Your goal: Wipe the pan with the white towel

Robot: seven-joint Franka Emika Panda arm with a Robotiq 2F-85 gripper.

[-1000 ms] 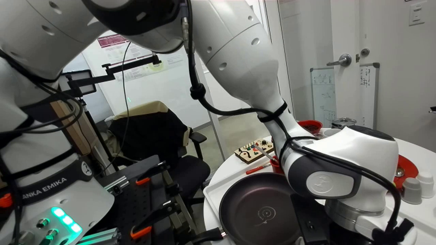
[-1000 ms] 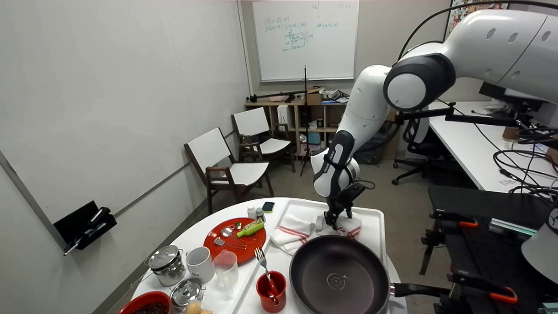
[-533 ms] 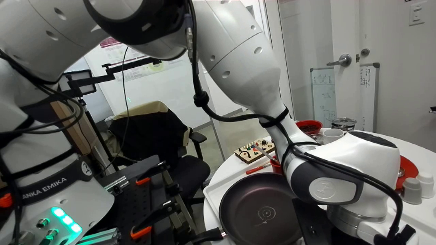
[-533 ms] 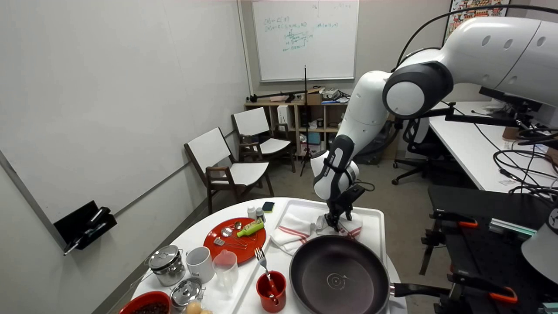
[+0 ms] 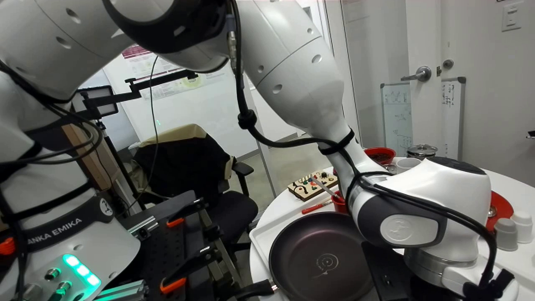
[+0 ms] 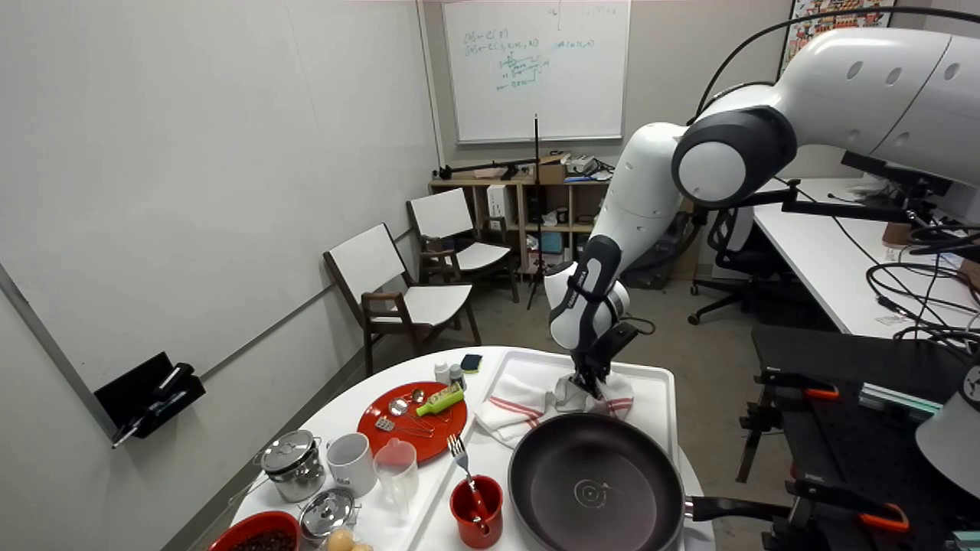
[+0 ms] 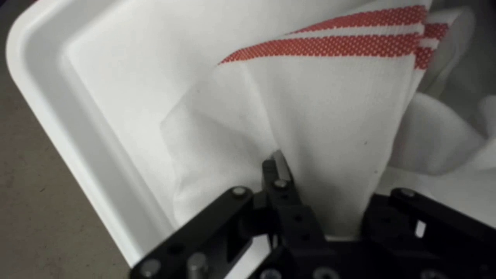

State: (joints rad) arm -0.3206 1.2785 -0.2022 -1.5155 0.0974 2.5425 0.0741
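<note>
Both exterior views: bright, even light. Wrist view: dimmer; shade greys the edge of the tray (image 7: 83,135), shadows cross the white towel (image 7: 321,104), the pincer (image 7: 329,190) is blurred.

Pan (image 6: 597,490): we see it black, with a dark inside and pale rings at the centre.
White towel (image 7: 341,100): just beside the pan, white with red stripes, in which we notice small pale dots.
White tray (image 7: 81,128): under the pan, plain white.
Cup (image 6: 490,532): near the pan, of plain red colour.
Fork (image 6: 460,453): also near the pan; we find silver tines and a red handle.
Round tray (image 6: 448,435): farther from the pan, red too.
</note>
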